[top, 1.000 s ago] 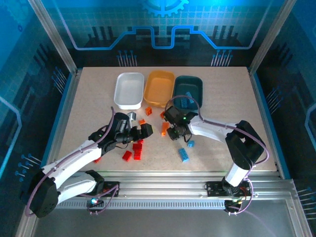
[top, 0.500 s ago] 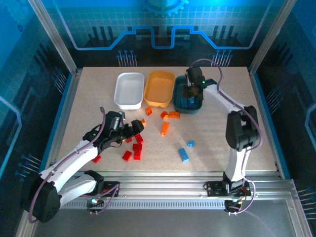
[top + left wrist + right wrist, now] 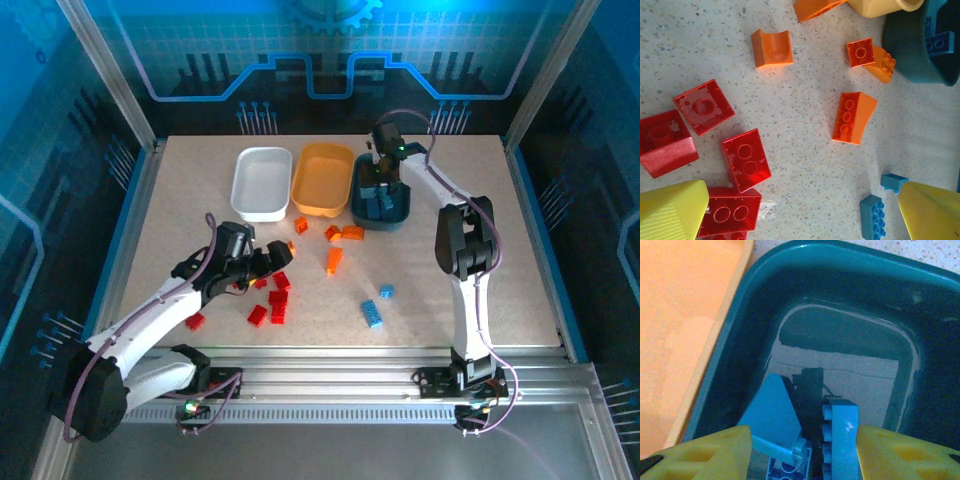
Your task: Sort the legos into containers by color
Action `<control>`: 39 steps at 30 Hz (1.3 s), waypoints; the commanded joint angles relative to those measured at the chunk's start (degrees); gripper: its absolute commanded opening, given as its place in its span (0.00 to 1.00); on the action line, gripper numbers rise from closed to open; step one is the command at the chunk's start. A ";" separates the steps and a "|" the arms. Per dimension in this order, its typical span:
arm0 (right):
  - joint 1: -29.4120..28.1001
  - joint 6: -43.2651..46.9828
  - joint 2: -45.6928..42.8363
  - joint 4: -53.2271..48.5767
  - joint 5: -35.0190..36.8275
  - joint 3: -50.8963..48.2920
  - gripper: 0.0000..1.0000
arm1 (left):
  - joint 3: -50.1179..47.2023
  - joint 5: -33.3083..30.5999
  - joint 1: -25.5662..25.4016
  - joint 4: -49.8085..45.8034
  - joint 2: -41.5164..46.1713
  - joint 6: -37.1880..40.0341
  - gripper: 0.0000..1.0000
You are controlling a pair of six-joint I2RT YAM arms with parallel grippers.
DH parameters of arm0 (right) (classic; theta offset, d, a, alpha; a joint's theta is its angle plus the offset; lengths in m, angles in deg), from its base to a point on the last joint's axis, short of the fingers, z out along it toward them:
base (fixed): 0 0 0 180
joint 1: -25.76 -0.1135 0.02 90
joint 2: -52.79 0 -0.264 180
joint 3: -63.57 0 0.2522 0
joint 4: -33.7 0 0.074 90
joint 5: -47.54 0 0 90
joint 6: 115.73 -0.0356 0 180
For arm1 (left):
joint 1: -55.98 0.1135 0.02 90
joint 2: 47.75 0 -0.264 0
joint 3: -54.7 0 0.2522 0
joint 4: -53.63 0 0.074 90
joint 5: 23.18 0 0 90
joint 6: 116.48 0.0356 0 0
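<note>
Right wrist view: parting the right pincer to roughly half open inside the far dark teal tub, after crossing from mid-worktop a second ago; dropping light blue legos onto the tub floor, so adding to the blue sort. Keeping the left pincer fully spread, empty, over red legos on the near-left worktop.

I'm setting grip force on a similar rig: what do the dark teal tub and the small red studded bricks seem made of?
Dark teal rounded tub: likely moulded plastic, glossy; its floor shows reflections. Small red studded bricks: probably hard plastic, smooth, slightly shiny, crisp moulded studs.
</note>
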 commanded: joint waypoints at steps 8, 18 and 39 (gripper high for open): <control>-5.14 -3.21 -26.33 5.46 5.91 -23.87 0.61 | -1.81 4.48 0.24 5.24 1.09 -2.05 0.99; -11.37 -15.38 -51.09 7.67 1.94 -58.60 0.72 | -8.01 6.93 -4.81 13.86 1.30 -4.49 0.99; -17.24 -21.73 -44.20 8.27 0.49 -68.18 0.55 | -6.83 4.33 -9.91 12.78 2.72 -4.24 0.99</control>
